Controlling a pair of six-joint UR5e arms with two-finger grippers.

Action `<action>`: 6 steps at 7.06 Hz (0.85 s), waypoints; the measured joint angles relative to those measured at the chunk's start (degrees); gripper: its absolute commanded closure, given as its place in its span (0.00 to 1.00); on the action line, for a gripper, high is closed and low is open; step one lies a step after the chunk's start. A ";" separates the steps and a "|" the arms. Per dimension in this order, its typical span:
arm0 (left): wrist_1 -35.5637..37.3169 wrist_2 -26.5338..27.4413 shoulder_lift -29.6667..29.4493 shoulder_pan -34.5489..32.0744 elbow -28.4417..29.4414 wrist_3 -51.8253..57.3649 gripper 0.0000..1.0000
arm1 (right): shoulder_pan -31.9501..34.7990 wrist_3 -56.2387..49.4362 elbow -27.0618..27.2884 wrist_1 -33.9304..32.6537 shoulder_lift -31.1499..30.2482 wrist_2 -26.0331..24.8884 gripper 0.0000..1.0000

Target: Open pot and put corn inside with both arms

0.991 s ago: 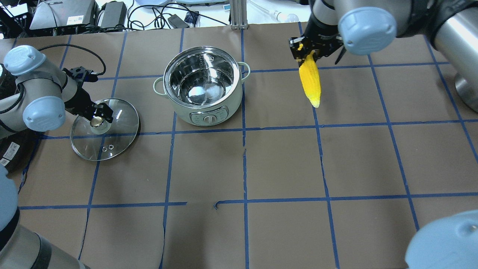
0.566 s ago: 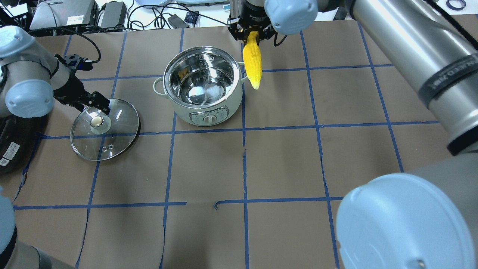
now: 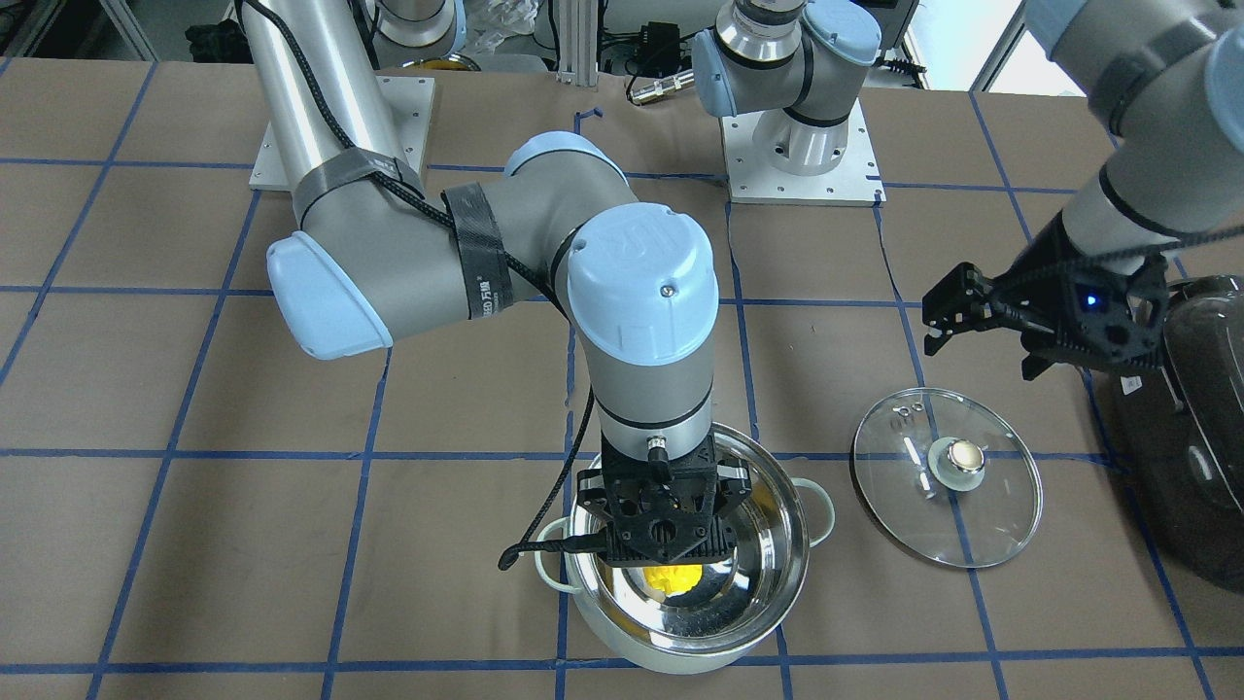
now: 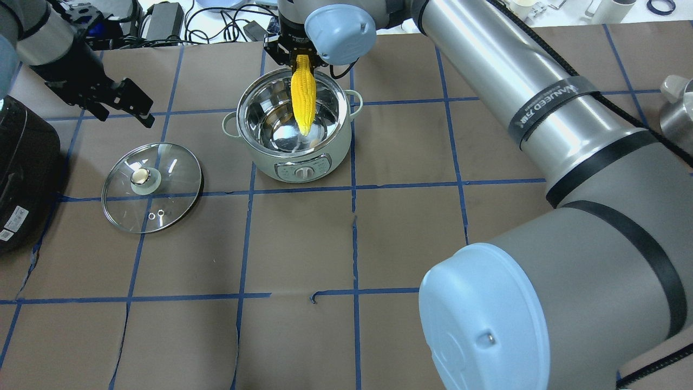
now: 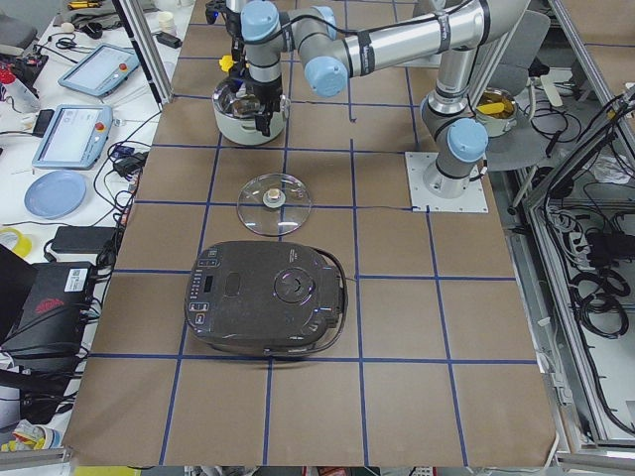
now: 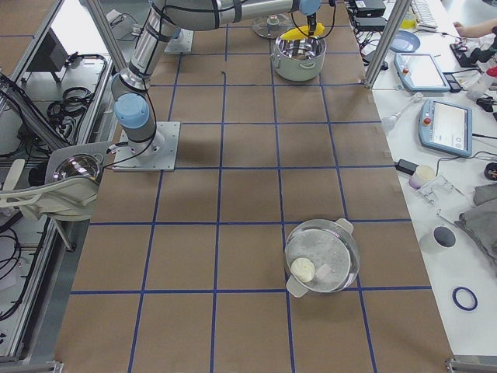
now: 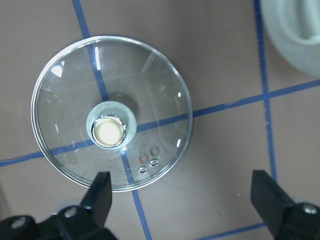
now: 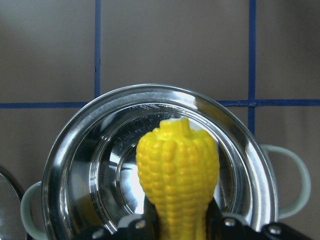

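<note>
Over the pot's open mouth, the right gripper has its jaws clamped on the thick end of the corn. That's one cob, bright yellow, hanging tip down inside the ring of the rim. Whether the tip touches the bottom, I can't tell. The right arm has its wrist a little off vertical above the pot, with the long forearm stretched right across the table. One pot in play here, shiny steel inside, lid off.

And there's the lid, one glass disc, lying flat on the table off to the side, knob up. The left gripper hangs above it, jaws spread wide, nothing between them, clear of the knob. The left arm comes down at a slant near the table's end, just beside one dark cooker, which is shut. Two arms, then: one loaded, one empty.

Far down at the table's other end sits a second steel pot, with one pale rounded lump showing in it.
</note>
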 measured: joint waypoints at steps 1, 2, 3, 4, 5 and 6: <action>-1.80 -0.07 2.51 -2.22 1.08 -0.95 0.00 | 0.61 0.55 0.01 -1.31 1.15 0.11 0.63; -2.62 0.57 4.42 -4.19 1.12 -2.47 0.00 | 1.00 0.94 0.28 -2.70 2.05 0.23 0.60; -3.24 2.07 5.83 -5.56 1.03 -5.75 0.00 | 1.18 1.10 0.90 -4.26 2.74 0.43 0.51; -3.83 3.50 6.45 -6.41 1.03 -10.30 0.00 | 1.24 1.11 1.89 -5.89 3.10 0.59 0.26; -3.88 4.18 6.45 -7.45 1.04 -16.14 0.00 | 1.26 1.03 3.38 -7.86 3.16 0.66 0.00; -3.60 4.00 6.33 -8.62 0.96 -22.11 0.00 | 1.27 1.01 4.84 -10.00 3.03 0.70 0.00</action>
